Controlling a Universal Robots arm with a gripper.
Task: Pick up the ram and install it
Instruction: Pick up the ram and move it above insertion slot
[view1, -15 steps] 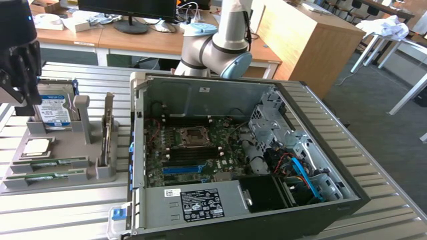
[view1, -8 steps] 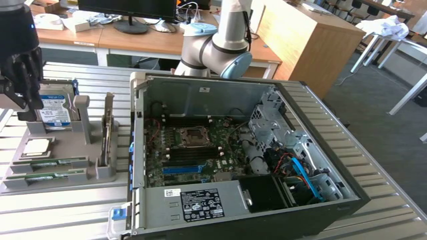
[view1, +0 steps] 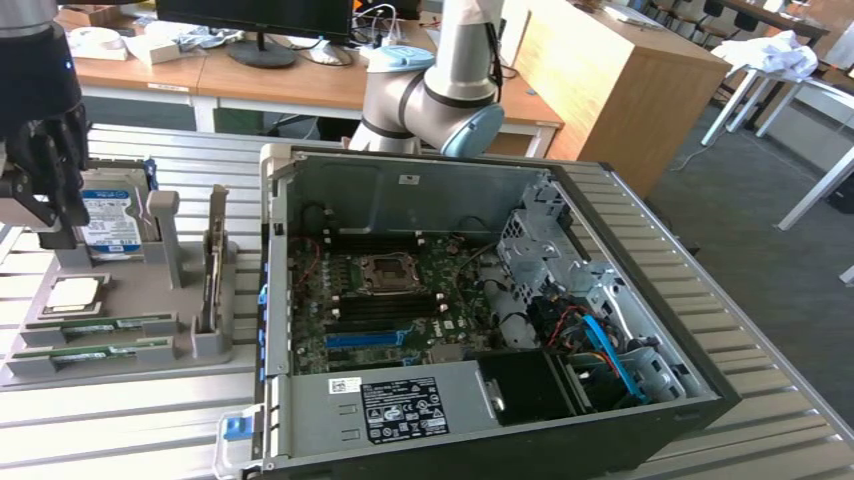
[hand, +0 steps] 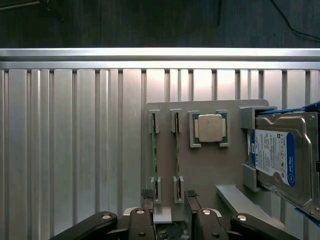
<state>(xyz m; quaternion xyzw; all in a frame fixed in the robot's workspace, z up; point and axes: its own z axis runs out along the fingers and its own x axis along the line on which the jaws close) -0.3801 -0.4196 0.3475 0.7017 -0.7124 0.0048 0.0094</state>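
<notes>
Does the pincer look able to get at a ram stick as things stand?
Likely yes. The open pincer hangs over the holder, and the ram sticks stand on edge in their slots with nothing over them; the processor and hard drive sit to one side, apart.

Ribbed metal worktop (hand: 75, 150), grey fixture tray (hand: 210, 172) carrying square silver processor (hand: 209, 128) and blue-labelled hard drive (hand: 277, 160), beside it open tower case (view1: 400, 190), motherboard (view1: 387, 310) exposed inside

surface: ribbed metal table (view1: 120, 430) | on it: grey fixture (view1: 134, 368); open computer case (view1: 400, 195)
</notes>
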